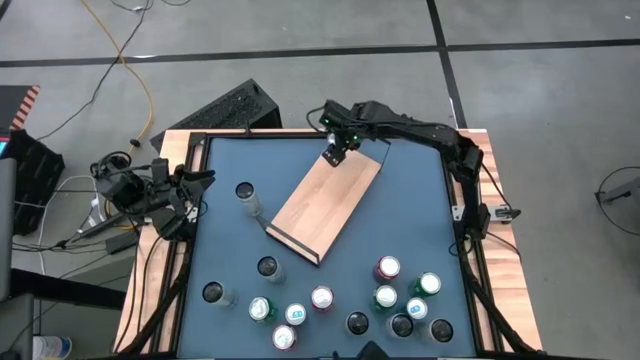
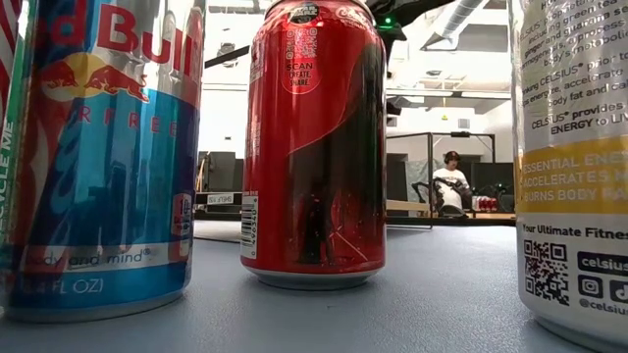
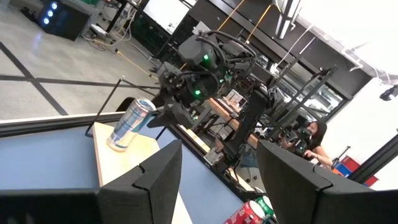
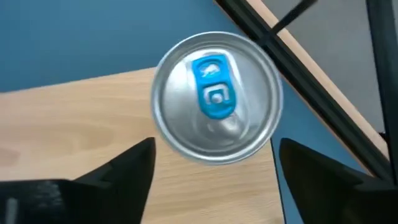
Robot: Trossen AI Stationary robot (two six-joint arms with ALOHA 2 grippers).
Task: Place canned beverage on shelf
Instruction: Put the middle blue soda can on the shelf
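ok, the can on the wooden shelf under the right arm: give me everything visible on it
The can is silver aluminium with a blue pull tab, unopened as far as the lid shows. In the left wrist view its side shows blue and silver panels. It stands on the light-wood shelf, at the far end near a corner. The right end effector is directly above it with its fingers spread wide on either side, clear of the can. Only the shelf touches it.

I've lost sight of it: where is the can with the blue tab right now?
The can with the blue tab stands at the far end of the shelf, directly under the open right gripper, in the high view's upper middle.
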